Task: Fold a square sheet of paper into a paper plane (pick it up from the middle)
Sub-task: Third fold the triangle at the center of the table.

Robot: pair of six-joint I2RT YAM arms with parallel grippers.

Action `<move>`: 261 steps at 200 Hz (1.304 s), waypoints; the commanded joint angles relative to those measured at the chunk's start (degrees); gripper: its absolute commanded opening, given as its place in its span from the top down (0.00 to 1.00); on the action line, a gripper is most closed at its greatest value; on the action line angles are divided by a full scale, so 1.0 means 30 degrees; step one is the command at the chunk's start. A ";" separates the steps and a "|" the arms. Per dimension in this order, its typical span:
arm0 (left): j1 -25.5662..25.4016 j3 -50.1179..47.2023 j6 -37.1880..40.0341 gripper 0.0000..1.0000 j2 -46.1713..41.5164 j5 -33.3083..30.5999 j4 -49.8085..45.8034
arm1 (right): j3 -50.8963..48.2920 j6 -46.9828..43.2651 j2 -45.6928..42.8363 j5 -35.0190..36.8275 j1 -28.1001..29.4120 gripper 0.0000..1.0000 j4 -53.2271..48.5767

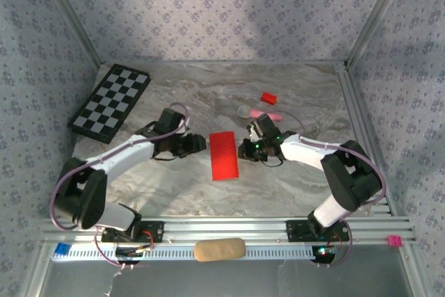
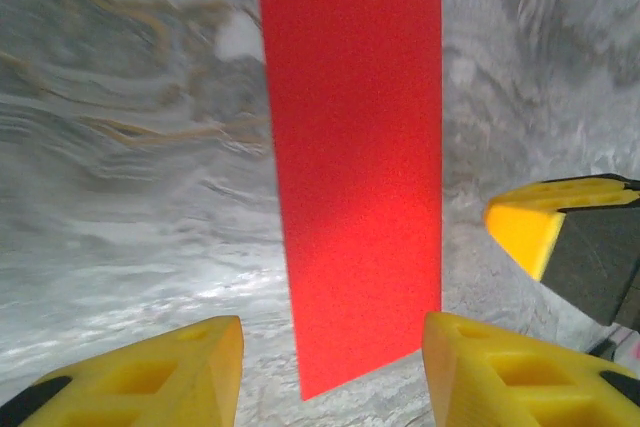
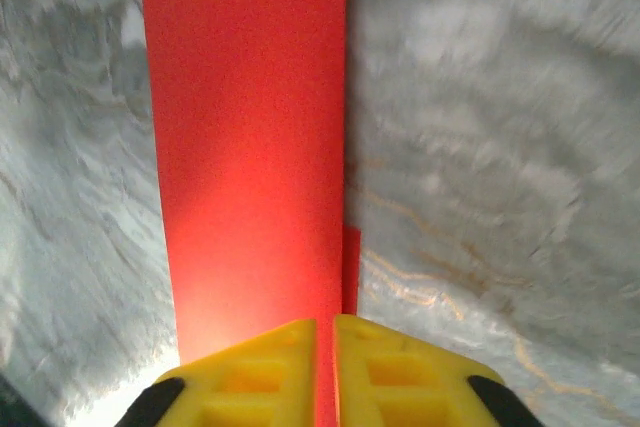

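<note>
Square sheet of paper (image 1: 224,156), folded once into a narrow rectangle, lies flat mid-desk (image 1: 174,193) between the arms. The left gripper (image 1: 198,145) stands open at its left edge. The right gripper (image 1: 245,149) is closed at the right edge, where a lower layer peeks out; any pinch is unclear. Advisable: align the layers, then press the crease slowly.

Top view bright and sharp under diffuse overhead light; soft shadows under arms (image 1: 125,154), wall (image 1: 229,12) patchy-shaded at 12 o'clock. Wrist views blurry, marble table (image 3: 480,147) smeared toward edges. Glare hotspot on red paper (image 3: 240,337) at 6 o'clock; yellow fingertips (image 3: 400,377) soft.
</note>
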 commanded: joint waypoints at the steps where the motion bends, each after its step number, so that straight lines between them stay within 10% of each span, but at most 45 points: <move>1: -0.0569 0.0515 -0.1260 0.49 0.1084 0.0629 0.1403 | -0.0173 0.0703 0.0590 -0.2510 -0.0069 0.90 0.2356; 261: -0.0948 0.1102 -0.2743 0.59 0.5544 0.2289 0.3248 | -0.3022 0.2980 0.3406 -0.3027 -0.0952 0.91 0.6431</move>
